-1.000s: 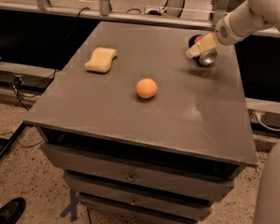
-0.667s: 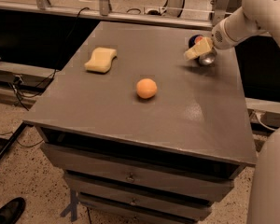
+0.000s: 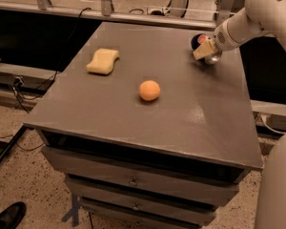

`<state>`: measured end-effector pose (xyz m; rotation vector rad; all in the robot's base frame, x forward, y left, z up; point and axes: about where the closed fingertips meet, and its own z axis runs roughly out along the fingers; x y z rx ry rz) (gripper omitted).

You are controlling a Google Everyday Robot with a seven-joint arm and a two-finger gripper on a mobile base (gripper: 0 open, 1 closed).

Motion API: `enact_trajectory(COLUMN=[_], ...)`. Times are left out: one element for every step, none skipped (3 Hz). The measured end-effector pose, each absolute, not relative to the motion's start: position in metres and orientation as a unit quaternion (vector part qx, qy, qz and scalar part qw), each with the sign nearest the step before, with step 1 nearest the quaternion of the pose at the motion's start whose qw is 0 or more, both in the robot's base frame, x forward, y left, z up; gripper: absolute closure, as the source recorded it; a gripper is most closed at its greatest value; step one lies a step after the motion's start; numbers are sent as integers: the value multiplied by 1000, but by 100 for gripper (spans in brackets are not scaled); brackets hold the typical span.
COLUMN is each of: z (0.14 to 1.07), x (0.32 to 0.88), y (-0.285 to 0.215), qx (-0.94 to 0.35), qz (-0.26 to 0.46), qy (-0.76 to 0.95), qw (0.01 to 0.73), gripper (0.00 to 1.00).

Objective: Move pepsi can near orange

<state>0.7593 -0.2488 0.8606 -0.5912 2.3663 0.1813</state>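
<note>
At the table's (image 3: pixel 190 128) far right, the hand (image 3: pixel 203 51) is closing on the pepsi can (image 3: pixel 198 40).

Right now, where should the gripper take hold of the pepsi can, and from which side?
Across the middle of its round body, from above. The can seems to lie on its side near the table's far right edge, a silver end facing the camera, so the curved sides are free. The gripper is right over it.

We count 1 pepsi can (image 3: pixel 198 40) | 1 orange (image 3: pixel 149 90) | 1 sponge (image 3: pixel 103 61) | 1 end effector (image 3: pixel 204 51), at the pepsi can.
</note>
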Motion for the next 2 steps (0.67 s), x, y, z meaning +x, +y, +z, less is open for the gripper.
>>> enact_trajectory(z=[880, 892], x=[744, 722], y=[-242, -228], qx=[-259, -313], qz=[68, 84], qy=[898, 882], qw=[350, 342], gripper=[85, 100])
